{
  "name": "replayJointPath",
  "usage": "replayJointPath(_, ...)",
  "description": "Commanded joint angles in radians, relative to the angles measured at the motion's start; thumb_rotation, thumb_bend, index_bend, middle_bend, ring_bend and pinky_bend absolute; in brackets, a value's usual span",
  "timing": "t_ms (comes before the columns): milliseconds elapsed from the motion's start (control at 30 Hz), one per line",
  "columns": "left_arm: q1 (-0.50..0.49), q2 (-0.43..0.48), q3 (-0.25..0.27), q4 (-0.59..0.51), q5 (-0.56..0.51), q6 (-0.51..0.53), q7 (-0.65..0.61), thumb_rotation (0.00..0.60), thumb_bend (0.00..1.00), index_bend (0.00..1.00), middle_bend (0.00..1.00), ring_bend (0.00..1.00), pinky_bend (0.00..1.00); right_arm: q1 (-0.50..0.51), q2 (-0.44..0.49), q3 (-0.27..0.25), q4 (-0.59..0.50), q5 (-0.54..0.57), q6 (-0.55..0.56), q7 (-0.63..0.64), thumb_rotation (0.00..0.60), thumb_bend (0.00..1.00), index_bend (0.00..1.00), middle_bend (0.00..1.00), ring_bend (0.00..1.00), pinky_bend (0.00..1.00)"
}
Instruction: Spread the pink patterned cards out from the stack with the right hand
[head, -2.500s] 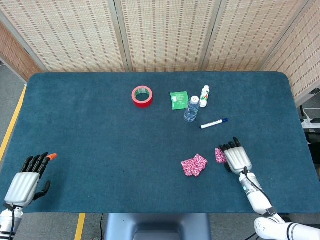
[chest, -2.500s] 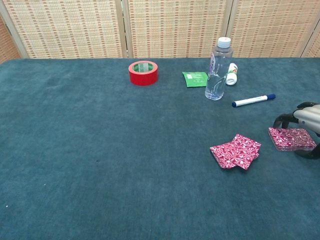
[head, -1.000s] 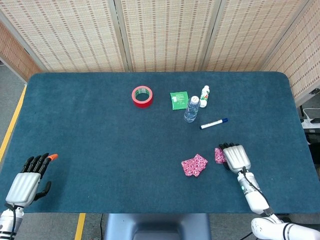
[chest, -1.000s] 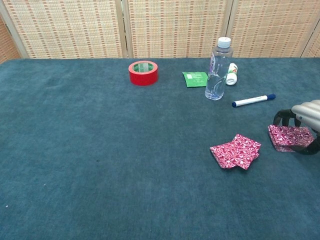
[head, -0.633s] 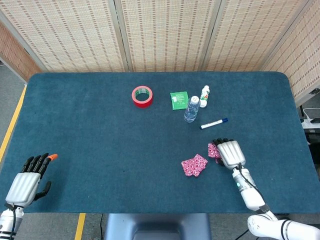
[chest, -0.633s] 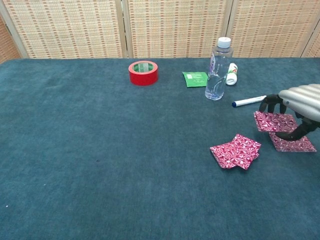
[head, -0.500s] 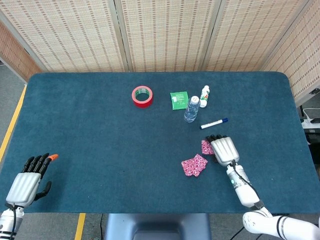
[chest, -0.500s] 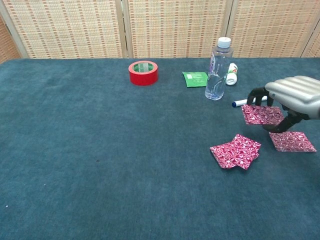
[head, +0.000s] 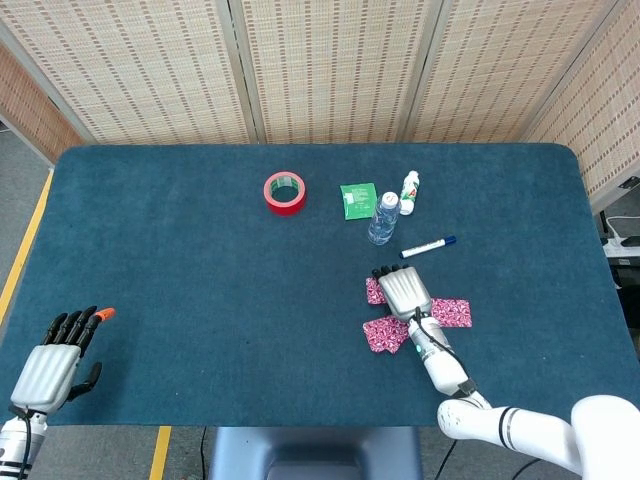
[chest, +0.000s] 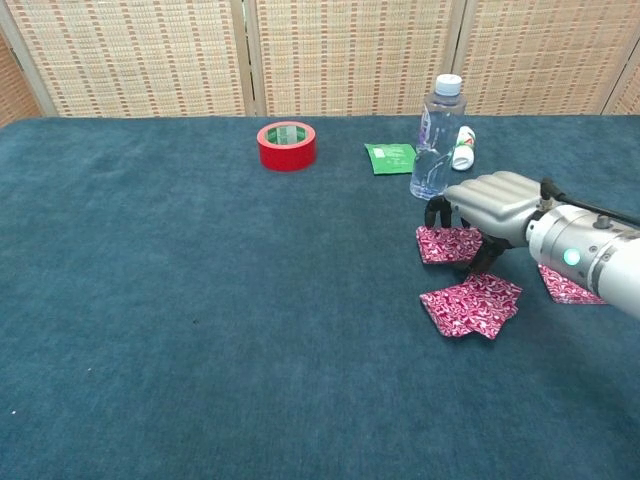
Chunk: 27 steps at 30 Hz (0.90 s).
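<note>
1. Dark teal felt tabletop (head: 200, 260), wide bare cloth on its left half.
2. Right hand (chest: 488, 208), fingers curled down, grips a small stack of pink patterned cards (chest: 447, 243).
3. Fanned pink cards (chest: 472, 304) lie just below it; one pink card (head: 452, 312) lies beside its wrist.
4. Left hand (head: 52, 362) hovers spread and holds nothing, at the tabletop's near left edge.

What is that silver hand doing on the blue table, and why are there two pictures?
It is a robot with two arms that end in metal hands. One camera looks down from its head, the other looks out from its chest, so you see one moment twice. Its right hand presses its fingertips on some pink patterned cards. More pink cards lie in a small pile in front, and one card lies off to the side. Its left hand hovers open at the table's corner. Farther back are red tape, a green packet, a water bottle, a small white bottle and a marker.
</note>
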Motion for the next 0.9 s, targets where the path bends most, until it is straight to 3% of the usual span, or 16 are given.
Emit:
replayJointPath(33,-0.003,-0.001,-0.001,0.001,-0.004,-0.006,0.001,0.600,0.46,0.00,0.00,0.00,0.04,0.018,0.015,-0.009,-0.004,0.027,-0.041,-0.005,0.600,0.27,0.02,0.19,0.20,0.26)
replayJointPath(200,-0.003,-0.002,0.001,0.000,-0.006,-0.008,0.007,0.600,0.46,0.00,0.00,0.00,0.04,0.020,0.048,-0.018,-0.039,0.031,-0.036,0.005,0.600,0.27,0.00,0.07,0.10,0.16)
replayJointPath(433,-0.004,-0.004,0.001,-0.001,-0.008,-0.009,0.013,0.600,0.46,0.00,0.00,0.00,0.04,0.011,0.089,-0.031,-0.089,0.014,-0.008,0.019,0.600,0.27,0.00,0.05,0.09,0.14)
replayJointPath(500,-0.002,-0.003,0.000,-0.002,-0.008,-0.007,0.011,0.600,0.46,0.00,0.00,0.00,0.04,-0.032,0.151,-0.052,-0.174,-0.037,0.062,0.047,0.600,0.27,0.00,0.05,0.09,0.14)
replayJointPath(633,0.001,-0.002,-0.006,0.000,-0.002,0.010,-0.003,0.600,0.46,0.00,0.00,0.00,0.04,-0.143,0.270,-0.127,-0.327,-0.148,0.197,0.129,0.600,0.27,0.00,0.04,0.05,0.08)
replayJointPath(733,0.001,-0.015,-0.011,0.026,0.028,0.034,-0.028,0.600,0.46,0.00,0.00,0.00,0.04,-0.262,0.363,-0.226,-0.416,-0.260,0.334,0.187,0.600,0.27,0.00,0.00,0.00,0.00)
replayJointPath(800,-0.001,-0.028,-0.013,0.050,0.054,0.051,-0.048,0.600,0.46,0.00,0.00,0.00,0.04,-0.350,0.385,-0.289,-0.397,-0.358,0.454,0.235,0.600,0.27,0.00,0.00,0.00,0.00)
replayJointPath(900,-0.003,-0.040,-0.014,0.075,0.072,0.061,-0.062,0.600,0.47,0.00,0.00,0.00,0.03,-0.430,0.375,-0.327,-0.330,-0.449,0.566,0.302,0.600,0.27,0.00,0.00,0.00,0.00)
